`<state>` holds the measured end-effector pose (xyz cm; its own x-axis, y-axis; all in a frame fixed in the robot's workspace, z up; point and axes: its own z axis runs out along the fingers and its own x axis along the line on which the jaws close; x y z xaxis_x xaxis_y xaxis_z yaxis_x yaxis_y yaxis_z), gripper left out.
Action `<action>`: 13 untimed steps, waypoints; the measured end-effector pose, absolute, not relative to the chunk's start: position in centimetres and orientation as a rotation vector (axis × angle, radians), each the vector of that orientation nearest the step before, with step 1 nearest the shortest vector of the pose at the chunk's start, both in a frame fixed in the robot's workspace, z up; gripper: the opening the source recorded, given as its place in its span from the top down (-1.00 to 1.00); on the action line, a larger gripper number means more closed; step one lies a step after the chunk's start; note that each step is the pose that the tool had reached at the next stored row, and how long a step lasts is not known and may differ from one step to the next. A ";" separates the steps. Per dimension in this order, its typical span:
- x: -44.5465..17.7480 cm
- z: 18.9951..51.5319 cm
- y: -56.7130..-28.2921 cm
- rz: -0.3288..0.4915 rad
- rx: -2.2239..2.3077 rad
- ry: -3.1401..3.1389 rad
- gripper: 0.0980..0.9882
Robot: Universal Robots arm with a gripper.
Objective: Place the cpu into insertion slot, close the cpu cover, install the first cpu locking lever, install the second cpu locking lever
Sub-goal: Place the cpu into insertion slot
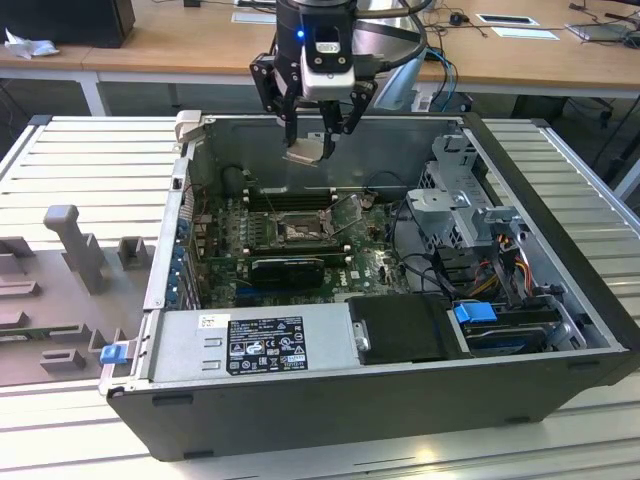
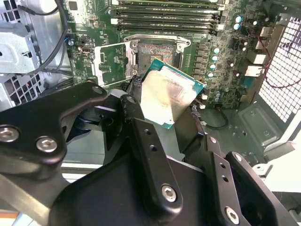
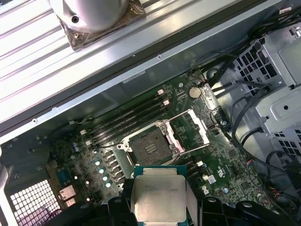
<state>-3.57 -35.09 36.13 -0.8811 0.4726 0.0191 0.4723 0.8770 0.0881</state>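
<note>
While the gripper (image 1: 313, 135) hangs over the computer case (image 1: 400, 400), its jaws are clamped on the cpu (image 1: 305, 153), well above the insertion slot (image 1: 297, 231) at the motherboard's middle. In the second wrist view, the cpu (image 2: 167, 96) sits tilted, pinched by opposite edges. The slot lies bare beyond it, with the cpu cover (image 2: 113, 63) swung open alongside. The first wrist view shows the cpu (image 3: 157, 197) level, near the slot (image 3: 148, 148). It looks light, thin and stiff, probably delicate underneath, so edge grips seem safest.
</note>
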 end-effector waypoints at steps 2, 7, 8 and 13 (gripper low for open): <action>-3.6 36.1 -35.1 0.142 0.781 3.036 0.04; -3.6 36.0 -35.1 0.141 0.873 3.008 0.04; -3.6 36.0 -35.1 0.140 0.889 3.003 0.04; -3.6 35.9 -35.1 0.140 0.976 2.973 0.04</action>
